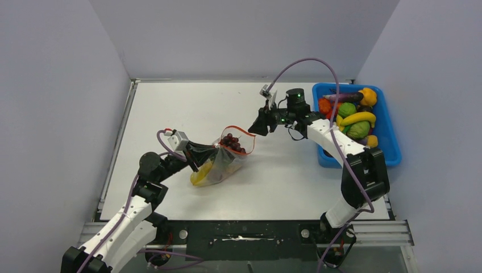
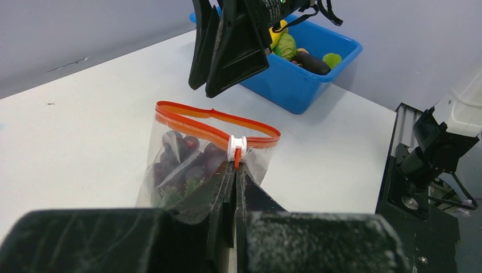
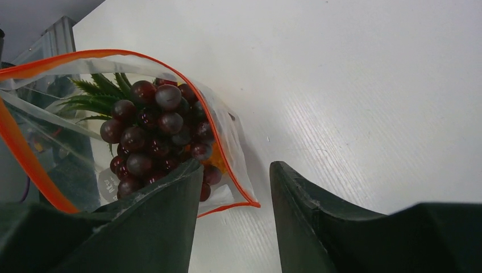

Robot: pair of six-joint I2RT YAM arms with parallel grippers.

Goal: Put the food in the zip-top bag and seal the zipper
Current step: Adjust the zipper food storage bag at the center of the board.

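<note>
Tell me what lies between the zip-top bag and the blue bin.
Bare table, seen in the top view; only the open right tool hangs above it, near the zip-top bag, its arm running back toward the blue bin.

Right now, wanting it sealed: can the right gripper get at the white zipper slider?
Probably yes: the right gripper hovers open above the bag, nothing between, though the left gripper pinches just under the slider.
</note>
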